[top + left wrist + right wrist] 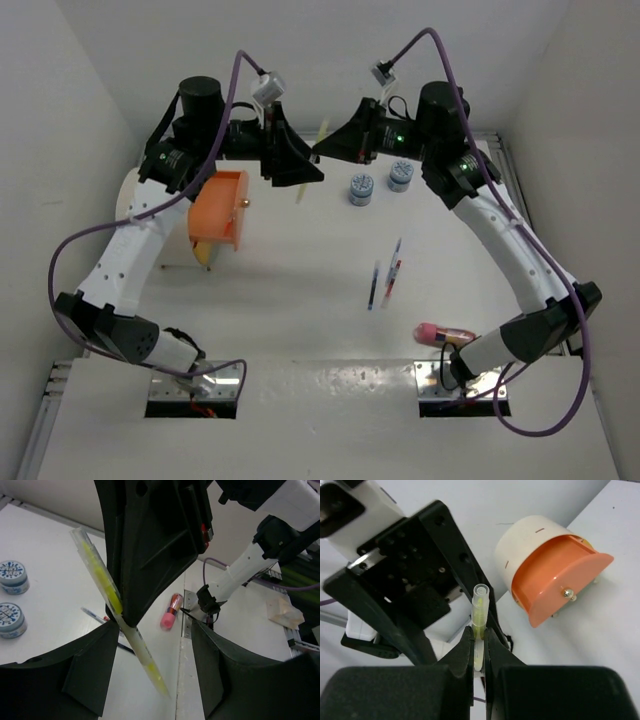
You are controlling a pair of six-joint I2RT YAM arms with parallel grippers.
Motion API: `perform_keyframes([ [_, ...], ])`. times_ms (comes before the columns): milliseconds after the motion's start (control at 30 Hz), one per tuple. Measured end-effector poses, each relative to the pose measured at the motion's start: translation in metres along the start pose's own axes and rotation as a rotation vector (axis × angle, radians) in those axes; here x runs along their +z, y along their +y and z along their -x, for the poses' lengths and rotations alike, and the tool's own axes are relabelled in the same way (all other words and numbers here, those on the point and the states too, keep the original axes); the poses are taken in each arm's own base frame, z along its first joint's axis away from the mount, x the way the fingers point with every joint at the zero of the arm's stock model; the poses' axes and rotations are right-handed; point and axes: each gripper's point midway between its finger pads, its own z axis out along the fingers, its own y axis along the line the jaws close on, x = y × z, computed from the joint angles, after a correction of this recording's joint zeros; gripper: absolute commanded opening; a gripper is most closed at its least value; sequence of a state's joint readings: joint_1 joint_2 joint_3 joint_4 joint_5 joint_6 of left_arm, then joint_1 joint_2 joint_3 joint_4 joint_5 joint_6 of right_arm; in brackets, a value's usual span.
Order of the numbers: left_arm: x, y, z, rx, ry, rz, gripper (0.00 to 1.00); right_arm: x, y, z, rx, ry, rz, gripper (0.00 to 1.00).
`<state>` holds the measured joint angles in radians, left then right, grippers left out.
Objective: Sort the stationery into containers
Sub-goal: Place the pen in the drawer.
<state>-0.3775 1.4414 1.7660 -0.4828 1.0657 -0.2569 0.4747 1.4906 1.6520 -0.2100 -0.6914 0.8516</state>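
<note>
My right gripper [324, 152] [479, 639] is shut on a translucent yellow pen [480, 609], held in the air at the back centre. My left gripper [298, 172] [154, 657] faces it, jaws wide open, and the pen [107, 591] slants between them without touching. The cream drum [527, 542] with its orange face [565, 577] lies at the left. An orange drawer [220, 208] stands beside the left arm. Two round blue-and-white pieces [361, 188] [400, 176], three thin pens [386, 275] and the pink-and-tan cylinder [445, 333] lie on the table.
White walls close in the table [300, 290] at the back and both sides. Purple cables loop out from both arms. A metal mounting plate [195, 388] sits at each arm's base near the front edge.
</note>
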Motion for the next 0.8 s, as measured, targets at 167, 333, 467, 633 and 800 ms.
perform_keyframes([
  [167,0.006,0.007,-0.006,-0.026,0.014,0.006,0.43,0.001,0.013,0.006,-0.007,-0.011,0.028,0.00],
  [333,0.004,0.010,-0.004,-0.016,0.019,0.039,0.16,0.002,0.019,0.011,-0.026,-0.025,0.040,0.03],
  [467,-0.004,0.018,-0.002,-0.021,0.017,0.082,0.00,0.004,0.021,0.008,-0.035,-0.018,0.045,0.75],
  [633,-0.039,0.042,0.022,0.024,-0.012,0.251,0.00,-0.009,-0.003,0.015,-0.016,-0.018,-0.015,0.93],
  [800,-0.092,0.077,0.031,0.113,0.030,0.578,0.00,-0.057,-0.084,0.042,0.022,-0.098,-0.225,0.93],
])
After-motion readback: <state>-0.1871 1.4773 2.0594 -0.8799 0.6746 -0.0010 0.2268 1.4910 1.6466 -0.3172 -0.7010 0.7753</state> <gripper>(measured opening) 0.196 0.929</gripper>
